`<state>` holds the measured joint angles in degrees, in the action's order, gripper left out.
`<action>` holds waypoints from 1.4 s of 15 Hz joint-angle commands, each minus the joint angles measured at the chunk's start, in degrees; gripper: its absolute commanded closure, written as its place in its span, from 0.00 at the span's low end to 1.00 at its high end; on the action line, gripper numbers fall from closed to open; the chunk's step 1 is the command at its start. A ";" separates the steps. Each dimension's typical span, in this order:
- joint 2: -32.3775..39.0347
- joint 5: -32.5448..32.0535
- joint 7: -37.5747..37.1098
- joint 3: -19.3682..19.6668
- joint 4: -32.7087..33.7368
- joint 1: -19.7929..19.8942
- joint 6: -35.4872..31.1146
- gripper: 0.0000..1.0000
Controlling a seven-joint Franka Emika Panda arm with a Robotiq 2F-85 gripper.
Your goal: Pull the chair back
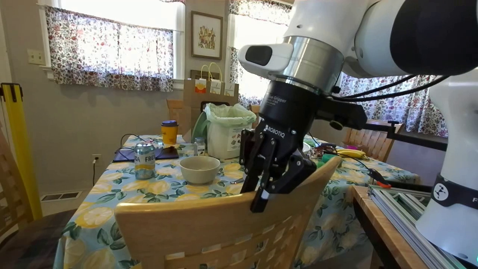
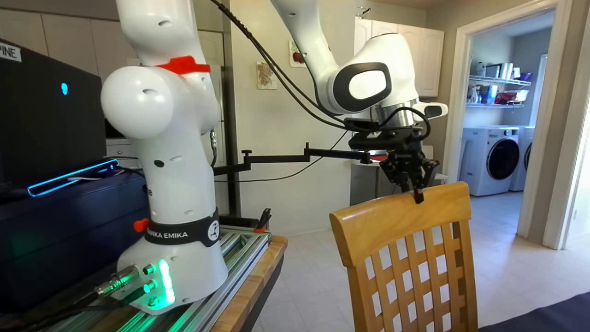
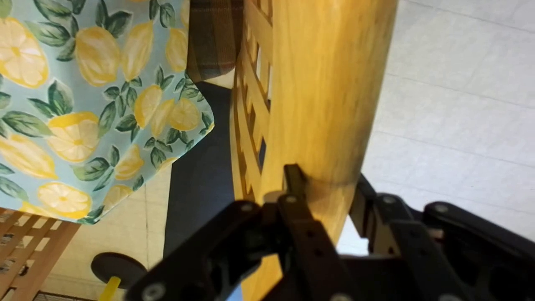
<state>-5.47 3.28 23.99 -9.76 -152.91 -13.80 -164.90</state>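
The chair is light tan wood with a curved top rail and a square-lattice back. It shows in both exterior views (image 1: pixel 186 220) (image 2: pixel 387 223) and in the wrist view (image 3: pixel 330 92). It stands upright, its back rising beside the table edge. My gripper points down at the top rail in both exterior views (image 1: pixel 254 200) (image 2: pixel 412 194), one finger on each side of the rail. In the wrist view, my gripper (image 3: pixel 328 182) has the rail filling the space between its fingertips, and it looks shut on it. The chair's seat and legs are mostly hidden.
The table (image 1: pixel 123 200) has a lemon-print cloth and holds a bowl (image 1: pixel 199 170), a can (image 1: pixel 145 160), a cup (image 1: pixel 170 132) and a white bin (image 1: pixel 226 136). Another chair (image 1: pixel 9 194) and a yellow post (image 1: pixel 22 149) stand at left. The robot's wooden bench (image 2: pixel 256 276) is nearby.
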 commanded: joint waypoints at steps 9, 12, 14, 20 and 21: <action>0.01 13.05 11.45 2.34 0.32 -2.46 -0.39 0.70; 0.01 13.11 11.45 2.34 0.32 -2.52 -0.39 0.93; 0.48 13.53 11.70 2.25 0.13 -3.30 -0.78 0.93; -0.78 16.20 13.97 1.51 -1.54 -4.44 -1.63 0.93; -1.11 16.82 14.30 1.46 -1.77 -4.77 -1.68 0.93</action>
<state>-5.58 16.62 34.74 -7.74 -153.33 -16.01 -166.80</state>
